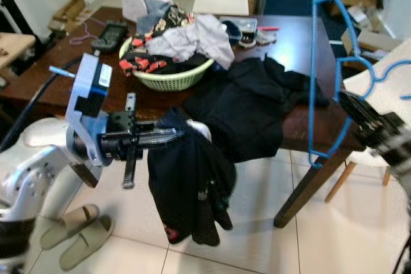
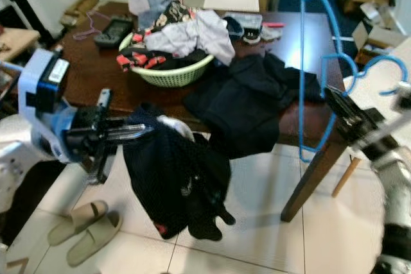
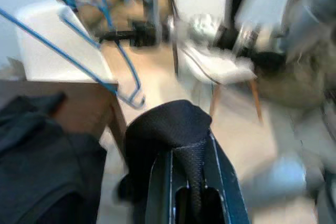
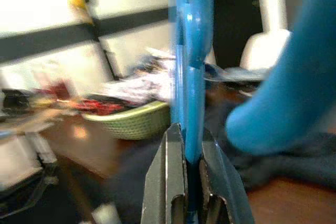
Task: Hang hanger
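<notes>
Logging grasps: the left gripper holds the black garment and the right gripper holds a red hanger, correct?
Not quite: the hanger is blue, not red, as the right wrist view shows. The right gripper is shut on it, and the left gripper holds the black garment.

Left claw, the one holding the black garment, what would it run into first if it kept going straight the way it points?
Likely the blue hanger in the right claw. The left claw, shut on the black garment, points toward it; depth is uncertain.
</notes>
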You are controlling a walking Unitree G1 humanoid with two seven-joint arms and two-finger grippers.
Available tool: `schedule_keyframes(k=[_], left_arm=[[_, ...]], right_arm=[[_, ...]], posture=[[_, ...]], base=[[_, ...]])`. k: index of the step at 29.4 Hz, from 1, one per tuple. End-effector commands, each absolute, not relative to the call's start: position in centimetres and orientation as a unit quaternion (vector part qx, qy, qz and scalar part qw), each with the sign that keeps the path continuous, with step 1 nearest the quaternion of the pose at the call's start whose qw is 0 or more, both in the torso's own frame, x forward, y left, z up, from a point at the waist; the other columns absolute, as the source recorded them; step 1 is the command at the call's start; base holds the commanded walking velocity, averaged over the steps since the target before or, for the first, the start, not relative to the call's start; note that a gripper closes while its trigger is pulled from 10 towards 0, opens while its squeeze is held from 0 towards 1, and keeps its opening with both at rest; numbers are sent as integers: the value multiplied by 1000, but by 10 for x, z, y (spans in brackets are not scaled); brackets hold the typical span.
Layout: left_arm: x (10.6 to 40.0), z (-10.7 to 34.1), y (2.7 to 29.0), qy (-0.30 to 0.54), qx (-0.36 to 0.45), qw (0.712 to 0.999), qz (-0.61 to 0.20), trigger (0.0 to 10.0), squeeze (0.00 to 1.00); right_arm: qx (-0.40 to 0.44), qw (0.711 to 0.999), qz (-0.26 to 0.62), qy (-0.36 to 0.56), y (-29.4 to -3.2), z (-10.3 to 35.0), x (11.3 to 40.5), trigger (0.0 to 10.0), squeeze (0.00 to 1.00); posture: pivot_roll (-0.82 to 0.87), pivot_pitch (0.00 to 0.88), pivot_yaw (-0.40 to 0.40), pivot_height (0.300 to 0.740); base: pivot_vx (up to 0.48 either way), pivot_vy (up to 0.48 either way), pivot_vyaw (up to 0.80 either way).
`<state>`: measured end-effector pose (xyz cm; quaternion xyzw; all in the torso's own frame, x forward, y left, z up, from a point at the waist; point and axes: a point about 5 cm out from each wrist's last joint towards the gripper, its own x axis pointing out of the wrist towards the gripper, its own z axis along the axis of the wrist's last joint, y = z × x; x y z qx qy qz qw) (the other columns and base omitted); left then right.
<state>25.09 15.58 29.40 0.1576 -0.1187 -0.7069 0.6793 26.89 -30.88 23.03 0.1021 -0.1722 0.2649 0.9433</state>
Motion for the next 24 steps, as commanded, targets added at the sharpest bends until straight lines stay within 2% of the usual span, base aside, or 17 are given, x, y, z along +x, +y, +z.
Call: schedule_keyframes(k=[1, 2, 4, 5, 6, 7, 8, 9, 10, 12, 16, 19, 20, 23, 24], left_arm=[[263, 287, 148, -111, 249, 674, -687, 10000, 0], [270, 283, 143, -111, 292, 674, -669, 10000, 0], [270, 283, 143, -111, 292, 674, -669, 10000, 0], [276, 278, 138, -119, 339, 670, -650, 10000, 0], [276, 278, 138, -119, 339, 670, -650, 10000, 0], [285, 273, 126, -149, 388, 663, -622, 10000, 0], [285, 273, 126, -149, 388, 663, -622, 10000, 0], [291, 270, 114, -180, 421, 658, -598, 10000, 0], [291, 270, 114, -180, 421, 658, -598, 10000, 0], [297, 266, 97, -217, 427, 666, -572, 10000, 0], [298, 265, 93, -220, 412, 677, -569, 10000, 0], [295, 245, 73, -212, 299, 742, -561, 10000, 0], [295, 245, 73, -212, 299, 742, -561, 10000, 0], [294, 225, 51, -221, 223, 793, -522, 10000, 0], [294, 225, 51, -221, 223, 793, -522, 10000, 0]], right_arm=[[115, 926, 311, -180, -300, 231, 259, 10000, 0], [120, 919, 331, -179, -295, 230, 256, 10000, 0], [120, 919, 331, -179, -295, 230, 256, 10000, 0], [129, 913, 343, -180, -291, 229, 255, 10000, 0], [129, 913, 343, -180, -291, 229, 255, 10000, 0], [137, 909, 355, -172, -279, 224, 259, 10000, 0], [137, 909, 355, -172, -279, 224, 259, 10000, 0], [141, 908, 360, -162, -268, 220, 265, 10000, 0], [141, 908, 360, -162, -268, 220, 265, 10000, 0], [138, 917, 349, -136, -252, 211, 278, 10000, 0], [137, 920, 344, -129, -249, 209, 283, 10000, 0], [94, 933, 343, -62, -227, 187, 289, 10000, 0], [94, 933, 343, -62, -227, 187, 289, 10000, 0], [93, 949, 301, -24, -222, 174, 295, 10000, 0], [93, 949, 301, -24, -222, 174, 295, 10000, 0]], posture=[[20, 110, 76, 740], [20, 110, 76, 740], [20, 110, 76, 740], [13, 104, 77, 740], [13, 104, 77, 740], [9, 95, 76, 740], [9, 95, 76, 740], [9, 92, 76, 740], [9, 92, 76, 740], [9, 92, 77, 740], [7, 92, 77, 740], [-11, 99, 62, 740], [-11, 99, 62, 740], [-35, 88, 37, 740], [-35, 88, 37, 740]], base=[[0, 0, -763], [0, 0, -763], [0, 0, -763], [0, 0, -775], [0, 0, -775], [0, 0, -775], [0, 0, -775], [0, 0, -775], [0, 0, -775], [0, 0, -775], [0, 0, -775], [0, 0, -781], [0, 0, -781], [0, 0, -781], [0, 0, -781]])
